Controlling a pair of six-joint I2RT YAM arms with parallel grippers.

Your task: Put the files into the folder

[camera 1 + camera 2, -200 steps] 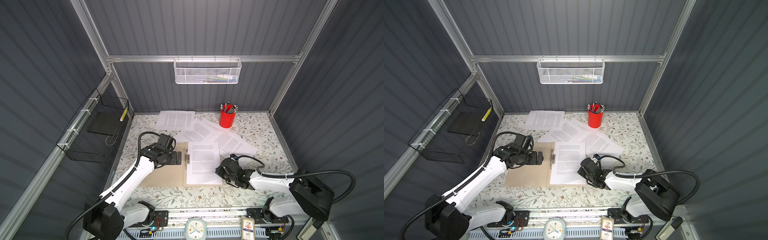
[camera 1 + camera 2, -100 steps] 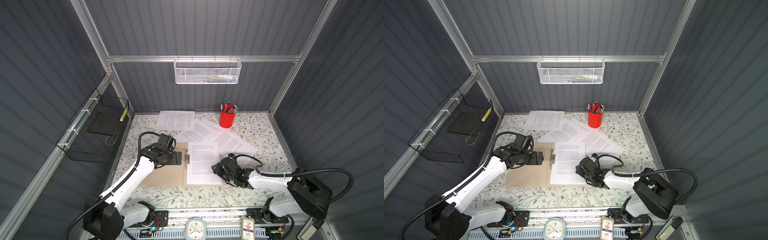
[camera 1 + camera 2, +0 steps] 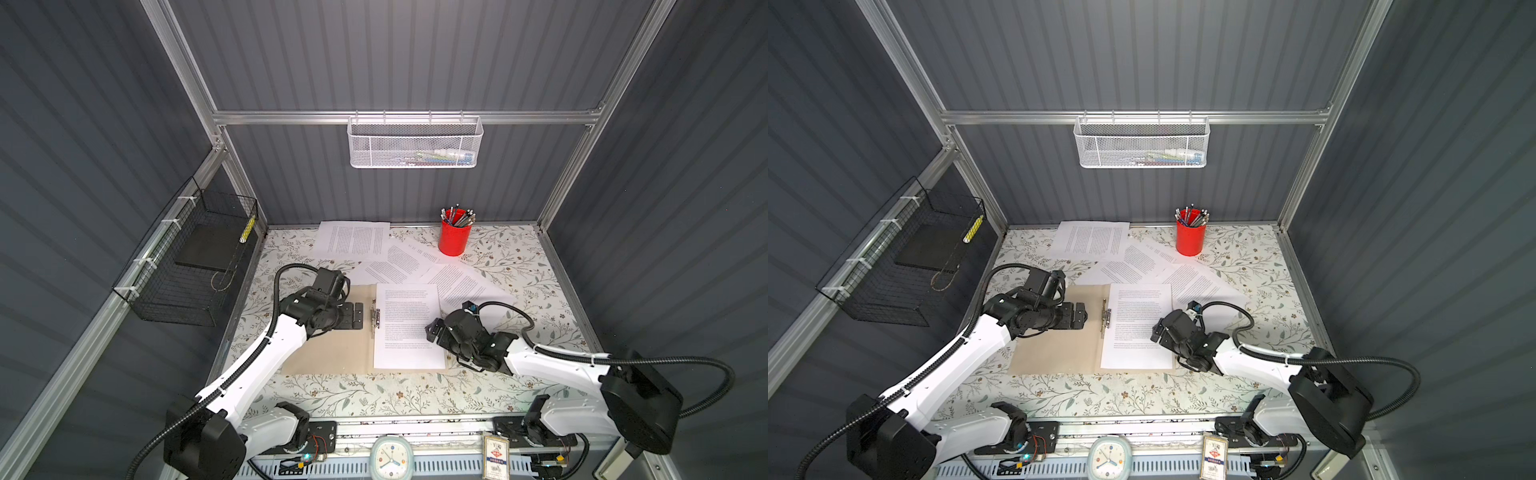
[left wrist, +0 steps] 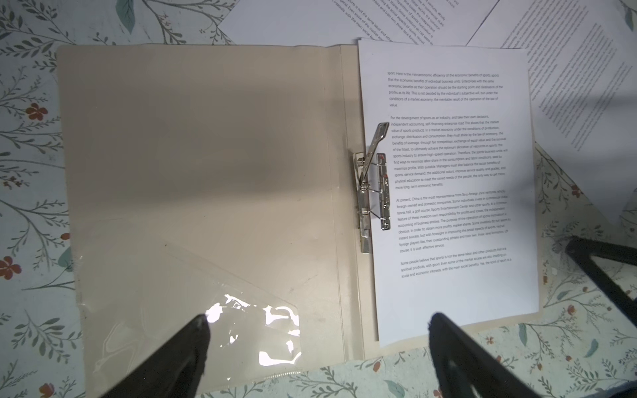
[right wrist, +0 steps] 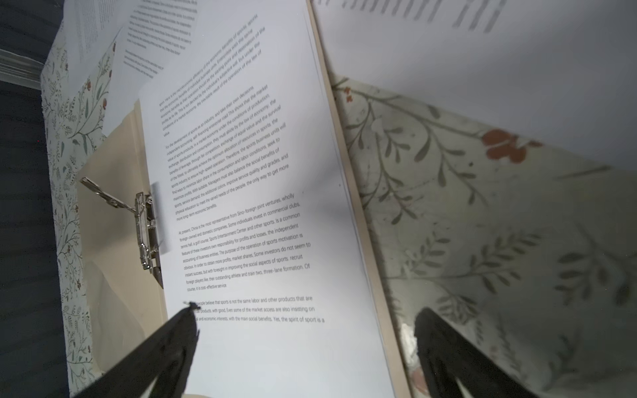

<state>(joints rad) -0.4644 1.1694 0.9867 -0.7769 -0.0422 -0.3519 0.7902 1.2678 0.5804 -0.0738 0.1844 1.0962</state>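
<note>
The tan folder [image 3: 328, 353] [image 3: 1054, 349] lies open on the flowered table. One of the files, a printed sheet [image 3: 407, 332] [image 4: 448, 172] [image 5: 258, 206], rests on its right half, its inner edge at the metal clip [image 3: 375, 313] [image 4: 374, 186], whose lever stands raised. Further files [image 3: 353, 241] [image 3: 399, 262] [image 3: 461, 282] lie loose behind the folder. My left gripper [image 3: 356, 316] [image 4: 317, 320] hovers open over the folder's left half, beside the clip. My right gripper [image 3: 432, 330] [image 5: 305, 313] is open and straddles the right edge of the sheet and folder, holding nothing.
A red pen cup [image 3: 454, 239] stands at the back right beside the loose sheets. A white mesh basket [image 3: 415, 143] hangs on the back wall. A black wire basket [image 3: 195, 266] on the left wall holds a black slab [image 3: 208, 247]. A clock [image 3: 390, 459] sits at the front edge.
My right gripper has opened from shut and let go of the sheet, which now lies flat in the folder. It has risen slightly. The left arm has not moved.
</note>
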